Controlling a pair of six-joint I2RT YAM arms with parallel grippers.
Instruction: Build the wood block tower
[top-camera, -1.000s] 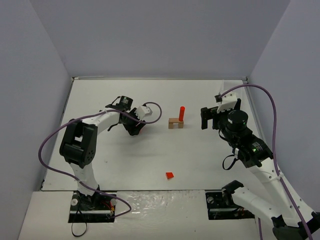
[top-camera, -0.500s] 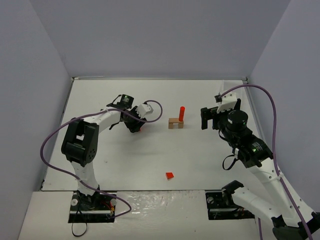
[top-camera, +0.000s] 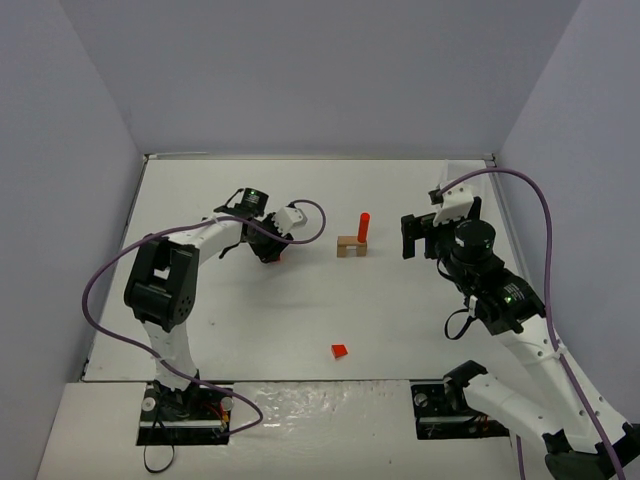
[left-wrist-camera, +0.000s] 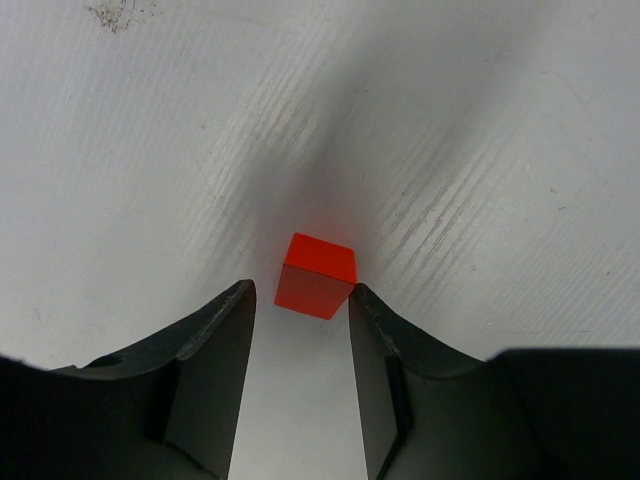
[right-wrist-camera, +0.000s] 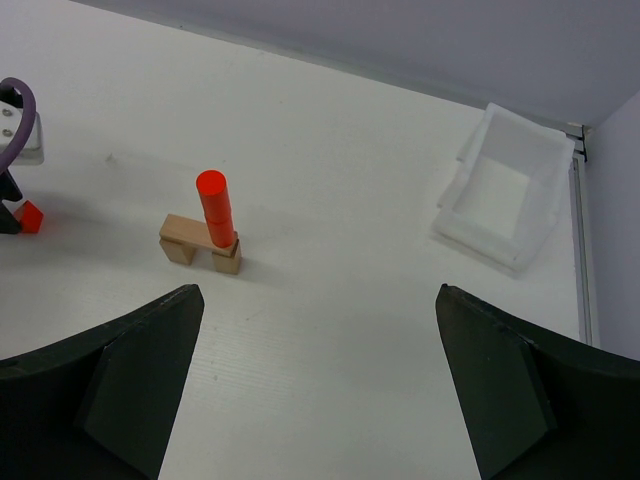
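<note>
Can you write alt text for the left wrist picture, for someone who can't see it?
A small red-orange block sits on the white table, right at the tips of the left tool. Its two dark fingers rise from the bottom edge, apart, one on each side of the block.

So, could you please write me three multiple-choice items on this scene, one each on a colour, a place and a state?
1. The cube at the tips of the left fingers is: A. tan; B. white; C. red.
2. The red cylinder: A. stands on the cube; B. stands on the tan block; C. lies toppled.
3. The right fingers are: A. wide open, empty; B. shut on the cylinder; C. shut on the cube.
Answers: C, the left wrist view shows it red; B, it is upright on the block; A, nothing sits between them.
</note>
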